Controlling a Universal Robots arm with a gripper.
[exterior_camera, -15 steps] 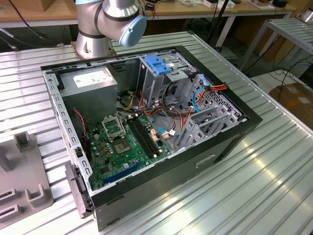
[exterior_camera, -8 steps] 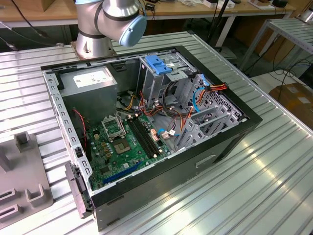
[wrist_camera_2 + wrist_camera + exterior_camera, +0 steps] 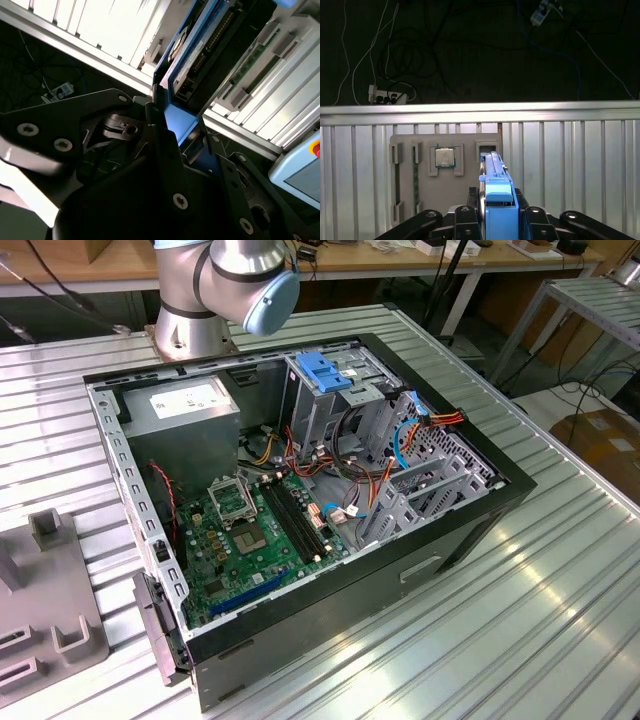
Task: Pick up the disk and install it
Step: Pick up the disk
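Note:
The disk (image 3: 491,167) is a thin metal drive seen edge-on, with a blue plastic bracket (image 3: 498,202) at its near end. My gripper (image 3: 498,222) is shut on that bracket, one black finger on each side. The disk hangs in the air above a grey holder (image 3: 445,192) on the ribbed metal table. In the second wrist view the disk (image 3: 192,50) runs away from my gripper (image 3: 175,127), its label side and blue frame showing between the fingers (image 3: 156,117).
An open computer case (image 3: 470,530) lies on the table, with a motherboard (image 3: 250,535), a grey power-supply box (image 3: 185,405) and a metal drive cage with a blue latch (image 3: 325,370). The holder (image 3: 50,600) sits at the exterior view's left and carries a processor chip (image 3: 444,157).

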